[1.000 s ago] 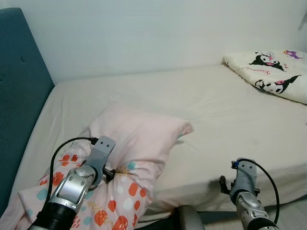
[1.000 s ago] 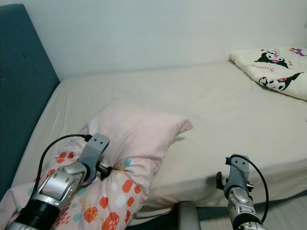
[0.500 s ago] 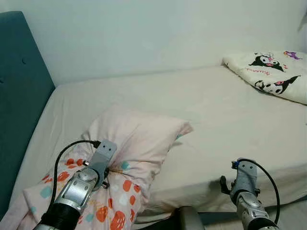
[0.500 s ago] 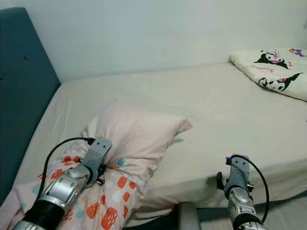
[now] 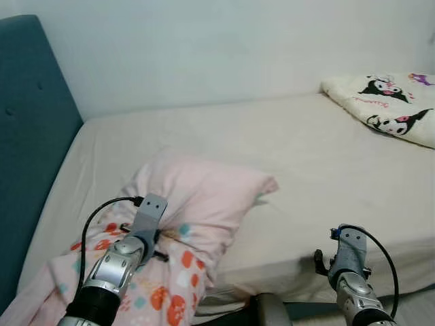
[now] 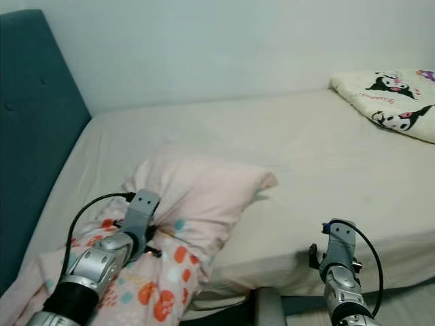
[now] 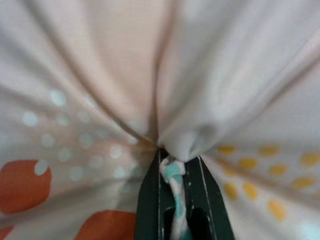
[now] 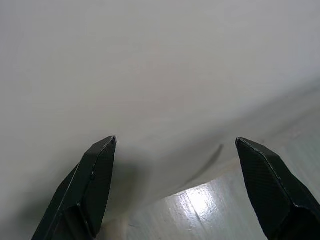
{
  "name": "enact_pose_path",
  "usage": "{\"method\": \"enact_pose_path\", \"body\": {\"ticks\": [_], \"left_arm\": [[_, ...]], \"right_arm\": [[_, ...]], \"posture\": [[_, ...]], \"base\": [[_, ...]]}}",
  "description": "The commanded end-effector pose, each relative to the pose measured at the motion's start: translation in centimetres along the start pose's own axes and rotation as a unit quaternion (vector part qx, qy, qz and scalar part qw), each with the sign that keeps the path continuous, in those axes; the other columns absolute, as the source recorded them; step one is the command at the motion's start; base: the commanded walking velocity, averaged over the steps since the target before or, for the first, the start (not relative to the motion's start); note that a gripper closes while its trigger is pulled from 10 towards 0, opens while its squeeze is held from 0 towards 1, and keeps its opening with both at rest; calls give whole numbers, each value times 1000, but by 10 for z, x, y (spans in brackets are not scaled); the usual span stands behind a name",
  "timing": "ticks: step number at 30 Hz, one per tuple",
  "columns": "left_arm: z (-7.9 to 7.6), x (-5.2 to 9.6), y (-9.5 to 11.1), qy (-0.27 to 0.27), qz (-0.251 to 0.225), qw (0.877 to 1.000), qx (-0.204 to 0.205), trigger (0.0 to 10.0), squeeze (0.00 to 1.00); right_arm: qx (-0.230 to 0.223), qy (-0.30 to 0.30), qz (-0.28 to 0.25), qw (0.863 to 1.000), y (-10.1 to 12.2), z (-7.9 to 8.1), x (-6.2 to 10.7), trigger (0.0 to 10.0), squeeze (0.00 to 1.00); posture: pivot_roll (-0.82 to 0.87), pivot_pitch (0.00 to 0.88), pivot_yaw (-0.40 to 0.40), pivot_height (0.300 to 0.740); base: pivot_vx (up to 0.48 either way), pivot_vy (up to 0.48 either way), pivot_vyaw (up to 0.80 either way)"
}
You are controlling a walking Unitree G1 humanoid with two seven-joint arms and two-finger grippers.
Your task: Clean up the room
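The left gripper is pinching a fold of the pillow, its fingers closed tight on the cloth where pink meets the spotted pattern. The pillow is lying on the bed near the headboard. The right gripper is hanging wide open and empty beside the bed's edge.

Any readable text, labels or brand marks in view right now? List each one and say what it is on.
Cartoon-print blanket at the far right of the bed: pink script beside the black-and-white characters, too small and blurred to read.
Pink and spotted pillow pinched in the left gripper: patterns, no lettering.
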State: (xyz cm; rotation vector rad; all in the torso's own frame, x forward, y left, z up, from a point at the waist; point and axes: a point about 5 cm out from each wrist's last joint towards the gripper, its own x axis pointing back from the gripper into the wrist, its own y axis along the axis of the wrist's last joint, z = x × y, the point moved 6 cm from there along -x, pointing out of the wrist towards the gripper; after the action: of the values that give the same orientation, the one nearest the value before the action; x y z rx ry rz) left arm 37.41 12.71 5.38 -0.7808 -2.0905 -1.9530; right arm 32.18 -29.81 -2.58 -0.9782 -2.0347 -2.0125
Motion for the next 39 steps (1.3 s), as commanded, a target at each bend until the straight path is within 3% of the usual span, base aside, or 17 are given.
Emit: {"method": "enact_pose_path", "body": {"ticks": [1,2,4,5,7,8,12,15,19,22,23,26,29,31,35,37,39], "left_arm": [[-12,0,31,-35,-51,997,50,0,0],[-12,0,31,-35,-51,997,50,0,0],[-7,4,99,-30,-155,982,104,0,0],[-7,4,99,-30,-155,982,104,0,0],[6,12,150,-7,-233,963,136,0,0],[6,12,150,-7,-233,963,136,0,0],[20,24,199,28,-305,944,124,0,0],[35,46,255,74,-378,919,79,0,0],[46,57,273,100,-399,909,71,0,0],[67,82,303,155,-439,884,52,0,0],[67,82,303,155,-439,884,52,0,0],[69,96,321,179,-460,870,4,0,0],[68,98,326,184,-464,866,-17,0,0],[60,99,332,194,-464,860,-91,0,0],[59,98,333,204,-457,856,-127,0,0],[62,97,332,214,-447,855,-154,0,0],[81,100,327,247,-424,853,-177,0,0]], "right_arm": [[0,1,7,1000,-2,2,0,10000,0],[0,1,7,1000,-2,2,0,10000,0],[-1,1,6,1000,-2,2,0,10000,0],[-1,1,6,1000,-2,2,0,10000,0],[-3,1,5,1000,-1,2,0,10000,0],[-3,1,5,1000,-1,2,0,10000,0],[-4,1,4,1000,-2,3,0,10000,0],[-6,-1,4,1000,-4,2,1,10000,0],[-6,-5,5,1000,-6,-2,2,10000,0],[-7,-11,6,1000,-8,-6,2,10000,0],[-7,-11,6,1000,-8,-6,2,10000,0],[-7,-13,5,1000,-10,-8,3,10000,0],[-7,-14,5,1000,-10,-9,3,10000,0],[-7,-16,6,1000,-15,-11,5,10000,0],[-8,-19,8,1000,-19,-13,7,10000,0],[-9,-22,10,1000,-25,-15,9,10000,0],[-12,-26,12,1000,-33,-18,12,10000,0]], "posture": [[-87,8,-10,541],[-87,8,-10,541],[-90,7,-7,541],[-90,7,-7,541],[-92,9,-4,541],[-92,9,-4,541],[-104,12,5,541],[-119,18,13,541],[-128,21,18,541],[-143,26,25,541],[-143,26,25,541],[-157,35,27,541],[-158,37,28,541],[-167,64,45,541],[-171,79,52,541],[-174,93,61,541],[-174,122,76,541]], "base": [[0,0,0],[0,0,0],[0,0,0],[0,0,0],[0,0,0],[0,0,0],[0,0,0],[0,0,0],[0,0,0],[0,0,0],[0,0,0],[0,0,0],[0,0,0],[0,0,0],[0,0,0],[0,0,0],[0,0,0]]}}
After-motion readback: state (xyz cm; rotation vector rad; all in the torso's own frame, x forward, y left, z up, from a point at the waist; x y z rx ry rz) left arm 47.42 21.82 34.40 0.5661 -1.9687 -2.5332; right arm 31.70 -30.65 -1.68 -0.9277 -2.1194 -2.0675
